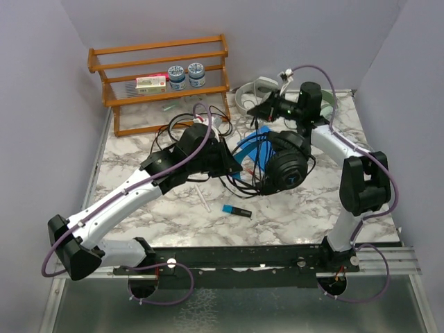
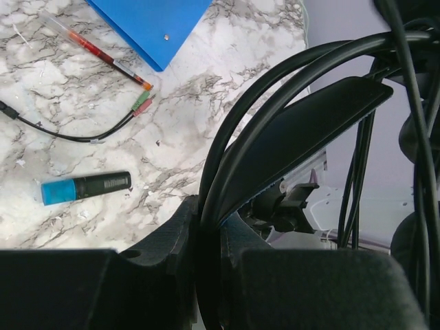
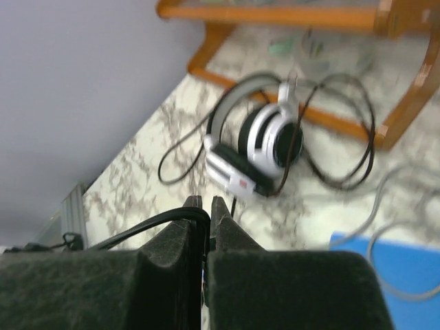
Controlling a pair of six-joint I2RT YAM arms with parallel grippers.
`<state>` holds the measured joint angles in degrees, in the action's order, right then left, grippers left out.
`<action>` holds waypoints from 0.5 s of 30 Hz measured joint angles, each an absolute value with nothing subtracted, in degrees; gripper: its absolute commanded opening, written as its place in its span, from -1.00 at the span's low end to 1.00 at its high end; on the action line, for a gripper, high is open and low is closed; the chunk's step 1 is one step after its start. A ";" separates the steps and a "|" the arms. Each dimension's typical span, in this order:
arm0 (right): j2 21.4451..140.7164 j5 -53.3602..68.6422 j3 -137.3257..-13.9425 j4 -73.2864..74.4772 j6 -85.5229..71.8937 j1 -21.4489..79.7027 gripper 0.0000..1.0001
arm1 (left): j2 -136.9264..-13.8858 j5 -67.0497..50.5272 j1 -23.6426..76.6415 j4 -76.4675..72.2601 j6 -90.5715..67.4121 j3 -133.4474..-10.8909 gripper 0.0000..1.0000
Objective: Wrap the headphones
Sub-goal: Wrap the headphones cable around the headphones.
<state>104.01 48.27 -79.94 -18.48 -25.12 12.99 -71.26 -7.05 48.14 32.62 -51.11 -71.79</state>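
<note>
headphones: three: black pair [image 1: 286,166], white-and-black pair [image 3: 265,144], pale grey-white pair [image 1: 251,94]
left end effector [image 2: 210,230]: pressed together, pinching black pair's headband [image 2: 289,130]
right end effector [image 3: 205,210]: pressed together, pinching black cable [image 3: 137,232]

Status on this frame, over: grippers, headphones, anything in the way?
Left gripper shut on black headphones, at headband. Right gripper shut on black cable. Blue folder, marker lying close by.
</note>
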 measured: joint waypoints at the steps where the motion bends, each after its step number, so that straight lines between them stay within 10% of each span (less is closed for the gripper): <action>1: 103.50 48.25 -77.14 -18.61 -25.71 12.99 -0.99 | -70.78 -6.81 48.14 32.82 -51.11 -71.79 -1.00; 15: 84.93 45.41 -44.21 -32.16 -35.18 22.83 -0.99 | -58.22 -0.67 48.10 31.73 -55.00 -66.57 -1.00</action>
